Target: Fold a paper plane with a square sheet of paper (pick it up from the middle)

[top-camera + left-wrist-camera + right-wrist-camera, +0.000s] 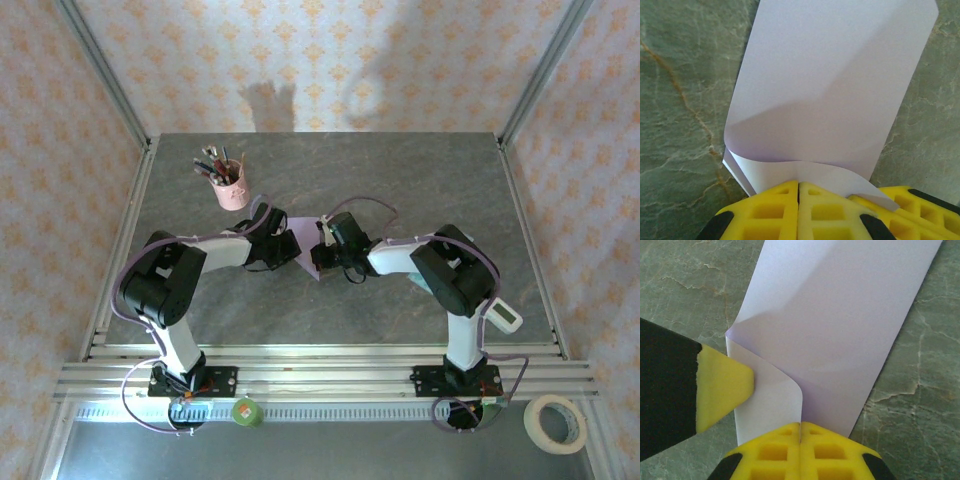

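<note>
Grey marbled table (400, 180), walled in by patterned paper, carried the pale lilac sheet of paper (316, 264) near its middle in the top view; a pink pen cup (231, 187) stood beyond the sheet and to its left; the left gripper (292, 246) came down at the sheet's left side and the right gripper (328, 247) at its right, the two nearly meeting over it; a tape roll (556, 422) lay well apart from the sheet, toward the near right.

From the left wrist, the sheet (830, 85) lay on the stone with a slanting crease and its near edge curled up; the left gripper (798, 190) was clenched, pads together, right at that curl; whether paper was nipped could not be told; the right gripper's yellow fingers (910, 207) sat at the sheet's near right corner.

From the right wrist, a raised flap of the sheet (850, 315) ran down to the seam of the clenched right gripper (800, 429); whether it was held was unclear; the left gripper's yellow pad (722, 385) touched the sheet's left edge.
</note>
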Robot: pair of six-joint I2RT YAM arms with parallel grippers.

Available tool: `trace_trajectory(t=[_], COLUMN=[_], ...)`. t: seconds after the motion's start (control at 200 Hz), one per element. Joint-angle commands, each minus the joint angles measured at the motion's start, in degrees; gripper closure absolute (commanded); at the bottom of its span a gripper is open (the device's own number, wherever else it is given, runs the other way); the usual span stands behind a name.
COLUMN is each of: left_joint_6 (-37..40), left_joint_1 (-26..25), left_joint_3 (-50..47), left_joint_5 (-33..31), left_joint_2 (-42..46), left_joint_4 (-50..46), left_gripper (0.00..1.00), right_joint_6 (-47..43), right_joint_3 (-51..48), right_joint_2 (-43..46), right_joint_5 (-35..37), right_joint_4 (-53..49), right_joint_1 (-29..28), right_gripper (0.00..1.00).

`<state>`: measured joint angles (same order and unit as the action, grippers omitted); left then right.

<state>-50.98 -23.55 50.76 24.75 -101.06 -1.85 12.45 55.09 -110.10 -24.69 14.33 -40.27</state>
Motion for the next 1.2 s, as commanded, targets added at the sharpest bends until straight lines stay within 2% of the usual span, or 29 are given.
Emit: trace_trajectory(t=[0.0, 0.25, 0.385, 0.621, 0.846, 1.041, 1.191], left_joint_6=[0.1, -0.3, -0.4, -1.3, -1.3, -1.4, -1.5], left_joint_1=[0.0, 0.1, 0.0, 0.0, 0.0, 0.1, 0.0], left_joint_3=[-0.9, -0.9, -1.0, -1.0, -0.2, 0.0, 0.0], left_joint_5=[-1.7, -2.4, -3.0, -3.1, -2.6, -2.2, -1.6], left_joint_2=[-1.5, -2.3, -2.4, -2.5, -2.4, -2.2, -2.0], left_joint_4=[-0.8, -1.3, -1.6, -1.2, -1.2, -0.7, -0.4], left_gripper=[0.91, 0.91, 0.91, 0.91, 0.91, 0.91, 0.91], right_joint_6=[0.1, 1.6, 4.1, 7.6, 4.7, 3.9, 3.6], right_joint_3=[-0.1, 0.7, 3.7, 4.6, 3.2, 5.0, 6.6], right_joint_2=[-2.8, -1.4, 1.4, 7.9, 12.0, 7.6, 4.7], right_joint_5=[1.7, 1.2, 3.4, 5.7, -2.8, -9.6, -11.3], right_joint_4=[-4.7, -5.0, -8.9, -13.5, -14.6, -16.5, -17.4], right_joint_1=[0.6, 0.7, 0.8, 1.5, 1.5, 1.4, 0.7], right_gripper=[0.99, 0.94, 0.8, 0.67, 0.69, 0.82, 0.88])
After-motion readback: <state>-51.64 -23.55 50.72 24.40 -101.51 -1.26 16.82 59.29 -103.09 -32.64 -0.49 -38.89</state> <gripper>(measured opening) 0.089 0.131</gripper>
